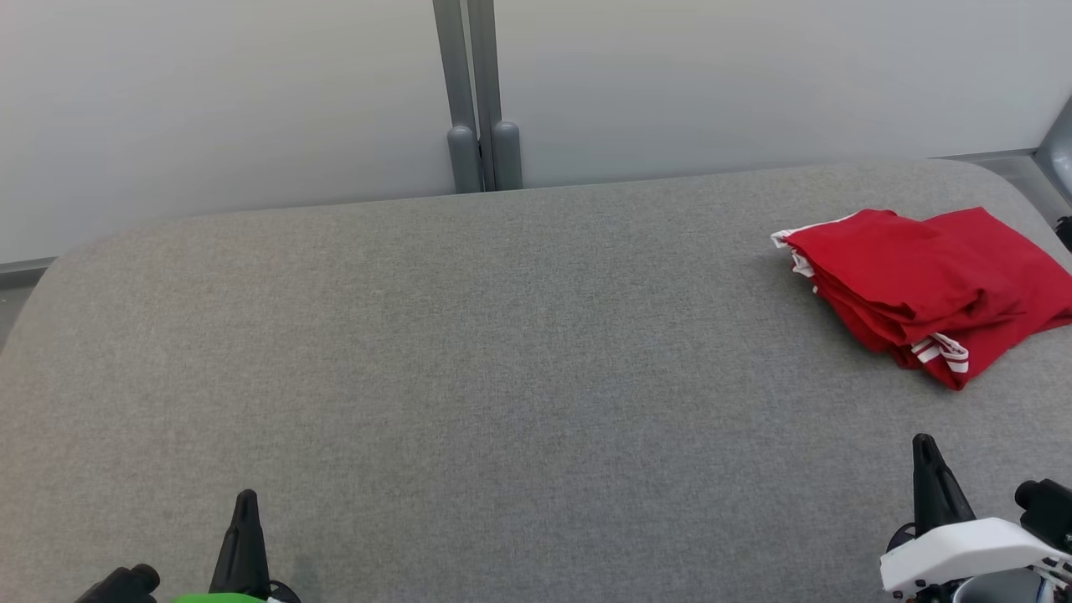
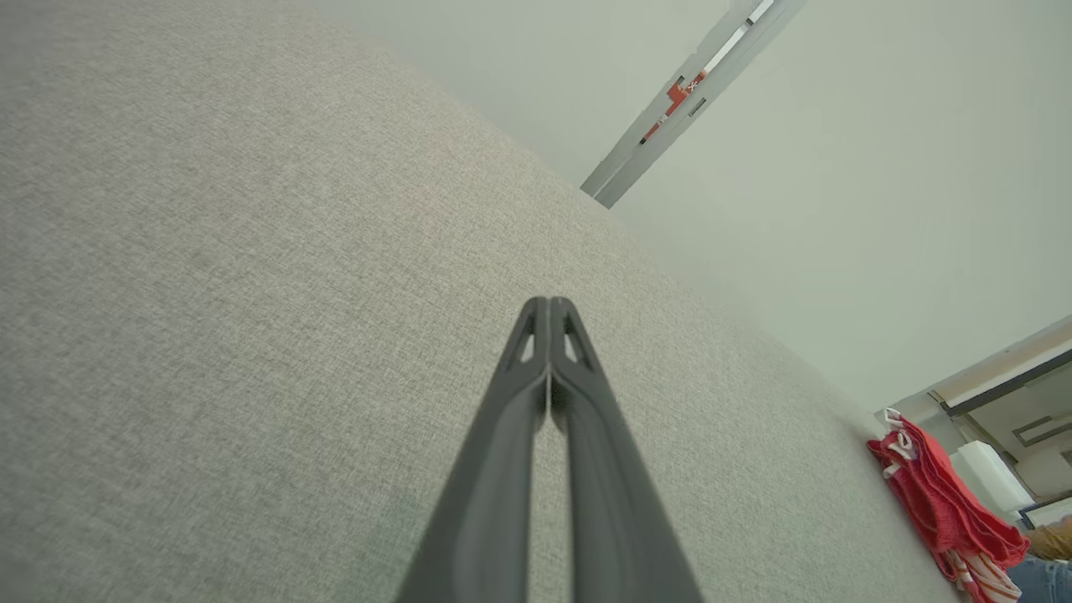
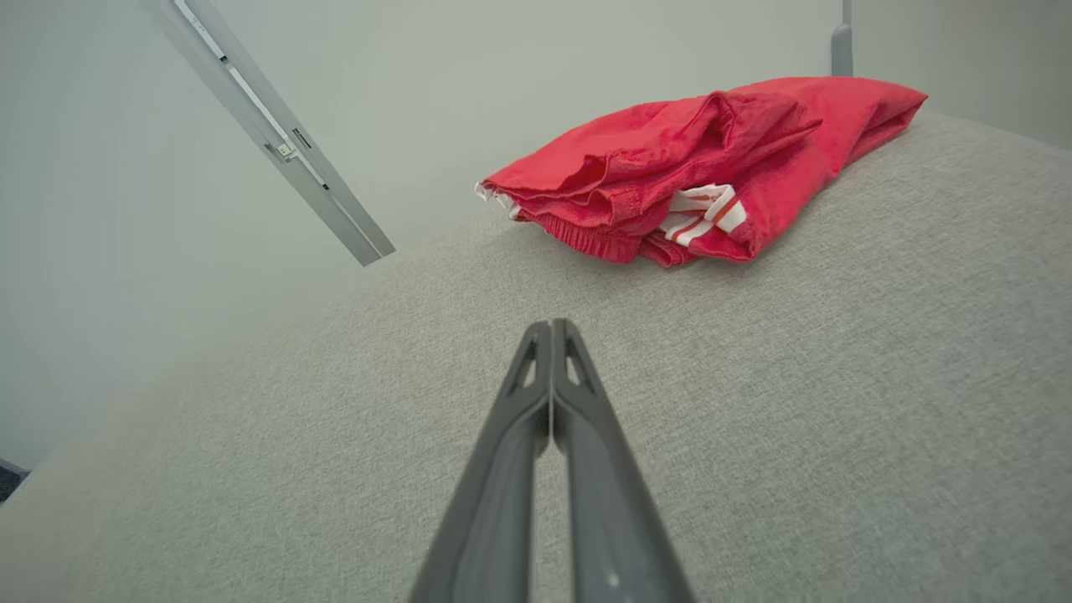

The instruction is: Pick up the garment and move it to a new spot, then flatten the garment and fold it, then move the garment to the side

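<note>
A red garment (image 1: 930, 289) with white striped trim lies folded in a loose stack at the far right of the grey fabric table (image 1: 469, 368). The right wrist view has the garment (image 3: 695, 184) a short way ahead of my right gripper (image 3: 551, 323), whose fingers are shut together with nothing between them. In the head view the right gripper (image 1: 923, 440) stands near the front right, below the garment. My left gripper (image 1: 246, 496) is at the front left, far from the garment (image 2: 946, 502), and its fingers (image 2: 549, 301) are pressed shut and empty.
A pale wall with a grey vertical post (image 1: 477, 92) runs behind the table. The table's rounded back corners fall off at left and right. A dark object (image 1: 1065, 230) sits past the right edge.
</note>
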Motion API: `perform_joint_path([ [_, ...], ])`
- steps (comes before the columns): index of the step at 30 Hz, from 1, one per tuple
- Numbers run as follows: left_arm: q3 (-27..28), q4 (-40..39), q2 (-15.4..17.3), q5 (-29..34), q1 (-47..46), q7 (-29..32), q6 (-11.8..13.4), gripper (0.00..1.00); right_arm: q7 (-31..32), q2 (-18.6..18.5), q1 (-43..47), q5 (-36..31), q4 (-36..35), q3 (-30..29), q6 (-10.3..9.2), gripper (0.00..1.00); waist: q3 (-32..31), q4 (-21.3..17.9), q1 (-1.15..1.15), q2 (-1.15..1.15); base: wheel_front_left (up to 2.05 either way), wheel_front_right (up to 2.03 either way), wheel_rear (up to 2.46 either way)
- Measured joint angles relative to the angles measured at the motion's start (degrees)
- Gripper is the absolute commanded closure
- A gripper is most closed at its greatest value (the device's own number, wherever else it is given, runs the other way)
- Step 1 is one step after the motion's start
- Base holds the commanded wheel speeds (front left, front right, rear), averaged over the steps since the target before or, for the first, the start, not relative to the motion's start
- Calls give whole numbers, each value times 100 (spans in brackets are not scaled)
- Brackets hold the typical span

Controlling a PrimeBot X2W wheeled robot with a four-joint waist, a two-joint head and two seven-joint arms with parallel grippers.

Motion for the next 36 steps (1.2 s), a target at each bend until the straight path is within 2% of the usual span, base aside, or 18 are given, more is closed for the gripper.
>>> perform_joint_path([
  [18,130,22,2,-1346,-321,394,-29,100,374,-18,-231,1796,14,94,0,100,35,20,0,0,0,0,0],
  [36,205,37,5,-2403,-567,697,-43,100,673,-30,-437,3195,37,151,-2,100,67,40,0,0,0,0,0],
])
